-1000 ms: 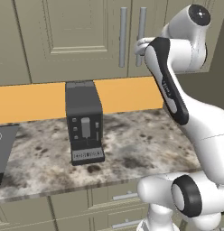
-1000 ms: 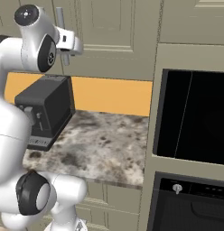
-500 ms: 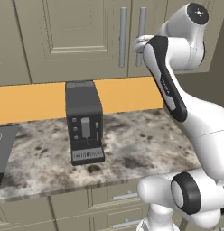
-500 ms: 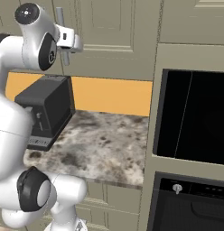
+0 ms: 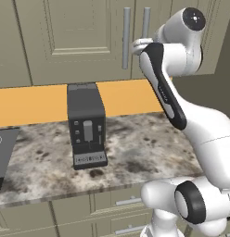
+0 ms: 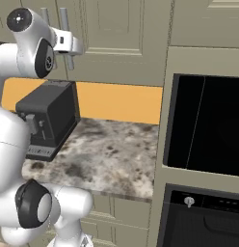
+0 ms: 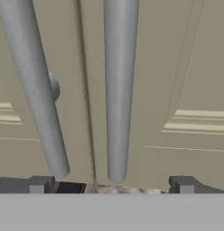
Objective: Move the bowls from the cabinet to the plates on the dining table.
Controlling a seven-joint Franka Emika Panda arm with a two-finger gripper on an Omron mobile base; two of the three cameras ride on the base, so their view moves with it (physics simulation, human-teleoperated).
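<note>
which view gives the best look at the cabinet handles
The hand view: both handles, left and right, run close and sharp across it, with the door seam between them. The left base view shows them small beside the wrist. The right base view shows them partly behind the open gripper.

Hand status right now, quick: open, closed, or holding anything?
Hand: open, holding nothing; its fingertips stand on either side of the right-hand cabinet handle, not closed on it.
</note>
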